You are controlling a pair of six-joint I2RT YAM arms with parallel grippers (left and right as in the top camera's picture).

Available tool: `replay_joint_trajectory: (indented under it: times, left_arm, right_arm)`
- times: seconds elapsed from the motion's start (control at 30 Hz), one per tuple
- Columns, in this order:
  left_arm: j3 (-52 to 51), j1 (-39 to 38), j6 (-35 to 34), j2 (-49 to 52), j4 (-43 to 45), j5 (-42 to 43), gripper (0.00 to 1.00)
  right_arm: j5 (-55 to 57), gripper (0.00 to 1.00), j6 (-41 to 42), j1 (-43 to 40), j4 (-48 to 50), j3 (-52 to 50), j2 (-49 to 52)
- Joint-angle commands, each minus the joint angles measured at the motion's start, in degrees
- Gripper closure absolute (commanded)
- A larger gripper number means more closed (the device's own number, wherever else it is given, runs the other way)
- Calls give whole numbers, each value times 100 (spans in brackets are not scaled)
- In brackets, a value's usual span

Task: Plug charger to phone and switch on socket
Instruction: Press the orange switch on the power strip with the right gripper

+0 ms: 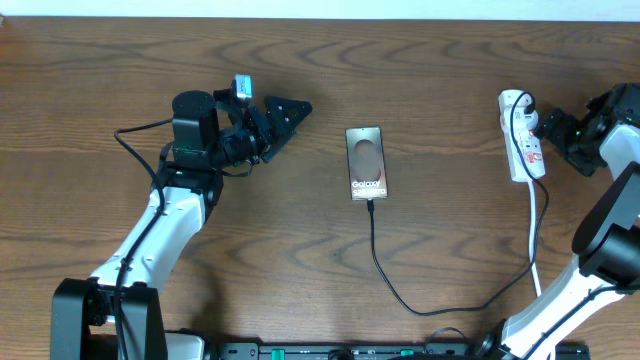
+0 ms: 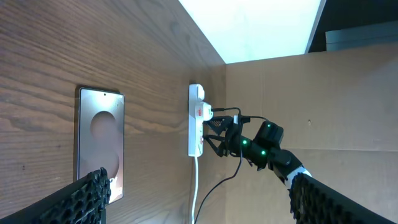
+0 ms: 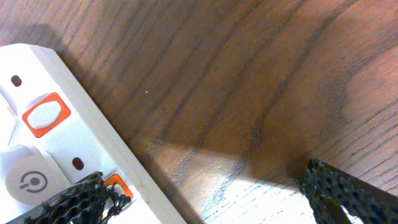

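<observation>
Charger cable, long, thin and black [image 1: 385, 275], looks plugged into the bottom edge of the flat brown phone with white letters [image 1: 366, 162]. So I think the switch step comes now. The long white socket strip [image 1: 521, 150] lies at 3 o'clock from the phone. Next, a finger must press its red switch [image 3: 46, 114]. The right gripper [image 1: 540, 128] waits just beside the strip, jaws wide apart, holding nothing. The left gripper [image 1: 275, 125], at 9 o'clock, is wide apart and empty too.

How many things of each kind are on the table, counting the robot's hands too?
Phone: 1
Charger: 1
Socket: 1
Hands: 2, left hand and right hand, both open
Total: 5
</observation>
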Motion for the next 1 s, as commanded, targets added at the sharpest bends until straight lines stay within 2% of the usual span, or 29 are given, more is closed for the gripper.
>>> replay_joint_trajectory:
  times: [0.0, 0.83, 0.97]
  left_arm:
    - [76, 24, 76, -96, -2, 28, 7]
    - [76, 24, 76, -96, -2, 28, 7]
    - [76, 24, 76, -96, -2, 28, 7]
  right_arm:
    - [-4, 1, 46, 129, -146, -236, 103]
    - [2, 1, 46, 507, -599, -236, 103]
    - [264, 1, 42, 485, -640, -203, 85]
